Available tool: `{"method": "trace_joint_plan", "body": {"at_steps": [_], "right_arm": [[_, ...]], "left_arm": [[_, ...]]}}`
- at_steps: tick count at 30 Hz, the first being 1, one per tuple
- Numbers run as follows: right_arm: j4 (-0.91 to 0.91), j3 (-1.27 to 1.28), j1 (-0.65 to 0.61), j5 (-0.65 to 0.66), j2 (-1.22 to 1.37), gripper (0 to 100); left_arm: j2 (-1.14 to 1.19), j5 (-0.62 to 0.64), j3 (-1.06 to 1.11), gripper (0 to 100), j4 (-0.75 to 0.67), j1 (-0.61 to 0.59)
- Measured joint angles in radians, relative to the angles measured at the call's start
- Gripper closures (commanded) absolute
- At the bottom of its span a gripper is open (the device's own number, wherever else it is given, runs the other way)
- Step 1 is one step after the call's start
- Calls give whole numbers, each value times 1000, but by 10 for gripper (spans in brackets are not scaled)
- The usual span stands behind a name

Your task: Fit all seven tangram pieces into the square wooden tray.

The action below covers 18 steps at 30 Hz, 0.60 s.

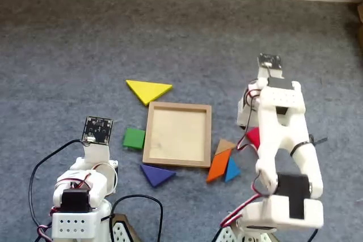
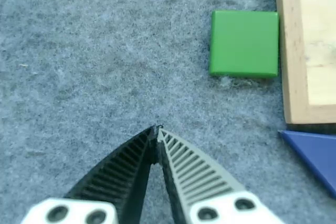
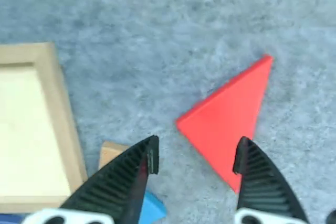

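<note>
With right jaws gaping, hovering over red triangle (image 3: 228,119), right of the mid-frame wooden tray (image 1: 148,134); worth centring across straight edges before pinching. With left jaws closed, waiting near green square (image 2: 244,43).

Seven tangram pieces (image 1: 148,90) (image 1: 134,138) (image 1: 157,174) (image 1: 218,164) (image 1: 231,169) (image 1: 225,145) (image 1: 253,136), one square wooden tray (image 1: 178,106) and two robot arms (image 1: 79,196) (image 1: 281,140) are on view.
</note>
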Motion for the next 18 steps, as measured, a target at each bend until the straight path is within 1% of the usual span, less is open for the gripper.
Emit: {"method": "trace_joint_plan", "body": {"at_steps": [5,8,11,14,18], "right_arm": [[18,0,-14,3,-38,767],[18,0,-12,3,-25,717],[18,0,-14,3,48,672],[17,0,-12,3,135,666],[-40,0,-9,3,206,666]], "left_arm": [[0,0,0,993,0,0],[0,0,0,993,0,0],[0,0,0,993,0,0],[0,0,0,993,0,0],[0,0,0,993,0,0]]}}
